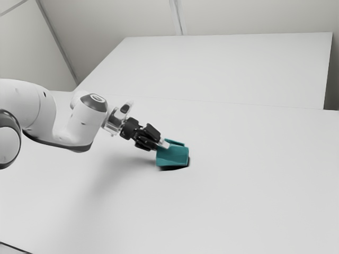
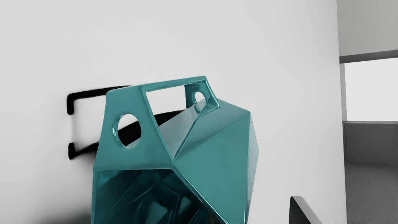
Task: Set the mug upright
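**Angling down toward mid-frame with jaws parted**

Enters the exterior view at the left edge with a bulky white arm, dark joint ring near the edge, below the upper shell. Runs toward the frame's centre along a low link with a dark underside, then rises into a white wrist housing topped by a dark grey cap. Narrows next to a pale mounting flange. Ends close to centre in a black gripper, slanting down toward the exterior view's right. Holds the jaws apart. Shows a dark, wedge-shaped fingertip in the wrist view, off to one side of the gripper's midline.
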Motion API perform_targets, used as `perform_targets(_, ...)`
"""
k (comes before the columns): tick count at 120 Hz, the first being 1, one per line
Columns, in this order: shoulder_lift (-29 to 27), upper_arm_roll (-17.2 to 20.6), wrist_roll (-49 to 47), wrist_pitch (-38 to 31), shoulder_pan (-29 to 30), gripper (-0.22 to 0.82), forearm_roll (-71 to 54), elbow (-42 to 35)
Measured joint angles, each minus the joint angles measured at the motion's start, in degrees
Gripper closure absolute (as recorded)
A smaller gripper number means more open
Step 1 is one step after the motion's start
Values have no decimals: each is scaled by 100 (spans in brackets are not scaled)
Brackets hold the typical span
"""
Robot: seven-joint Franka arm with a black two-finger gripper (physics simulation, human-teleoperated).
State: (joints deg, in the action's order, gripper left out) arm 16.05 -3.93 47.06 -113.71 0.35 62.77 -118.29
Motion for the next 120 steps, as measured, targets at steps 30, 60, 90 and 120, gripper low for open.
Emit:
perform_targets(30,2,-3,250,90,0,71,76,4)
perform_targets(60,-134,-26,431,271,27,76,78,5)
perform_targets(90,-857,-89,527,576,37,78,-390,11)
perform_targets(120,-1493,-73,53,528,69,78,-2813,296)
